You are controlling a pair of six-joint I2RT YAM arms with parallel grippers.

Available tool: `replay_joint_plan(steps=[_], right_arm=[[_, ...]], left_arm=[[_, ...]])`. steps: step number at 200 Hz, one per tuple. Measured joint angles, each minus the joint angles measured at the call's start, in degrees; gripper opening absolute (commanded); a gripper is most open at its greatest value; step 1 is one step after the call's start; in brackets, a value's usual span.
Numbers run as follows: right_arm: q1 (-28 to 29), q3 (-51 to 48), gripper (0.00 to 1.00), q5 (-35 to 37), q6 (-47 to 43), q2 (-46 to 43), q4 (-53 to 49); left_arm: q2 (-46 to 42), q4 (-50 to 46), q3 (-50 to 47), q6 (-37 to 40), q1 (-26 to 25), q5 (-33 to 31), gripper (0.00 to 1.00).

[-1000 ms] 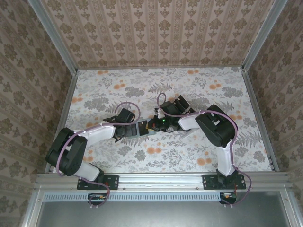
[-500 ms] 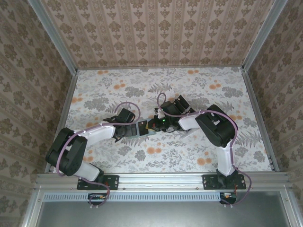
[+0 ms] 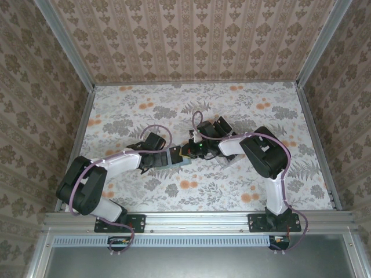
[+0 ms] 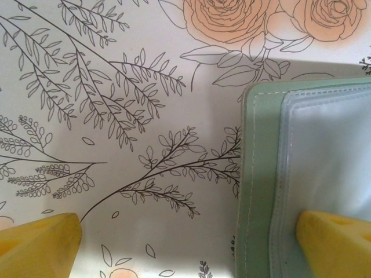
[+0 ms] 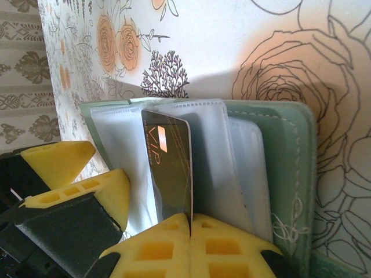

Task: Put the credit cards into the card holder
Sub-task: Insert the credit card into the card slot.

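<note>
Yellow right fingers (image 5: pixel 232 252) pinch one card (image 5: pixel 169 168) at one holder (image 5: pixel 290 156); left fingers (image 4: pixel 36 243) wide.

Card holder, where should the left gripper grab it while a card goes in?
The card holder's stitched green border, from the bare table side: it lies open and flat, that edge is free, and the open left gripper straddles it, clear of the right gripper's credit card.
</note>
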Motion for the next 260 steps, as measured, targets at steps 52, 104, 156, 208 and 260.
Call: replay_joint_plan(steps=[52, 104, 156, 208, 260], right_arm=[[-0.1, 0.0, 0.00, -0.4, 0.0, 0.1, 0.1], [0.1, 0.4, 0.00, -1.0, 0.0, 0.5, 0.1], [0.6, 0.9, 0.00, -1.0, -0.2, 0.7, -0.3], [0.6, 0.8, 0.00, 0.4, -0.5, 0.4, -0.9], [0.0, -5.1, 0.00, 7.3, -1.5, -5.4, -2.5]], left_arm=[[0.1, 0.0, 0.1, 0.0, 0.0, 0.1, 1.00], [0.1, 0.0, 0.1, 0.0, 0.0, 0.1, 1.00], [0.1, 0.0, 0.1, 0.0, 0.0, 0.1, 1.00], [0.1, 0.0, 0.1, 0.0, 0.0, 0.1, 1.00], [1.5, -0.6, 1.5, 0.0, 0.0, 0.2, 1.00]])
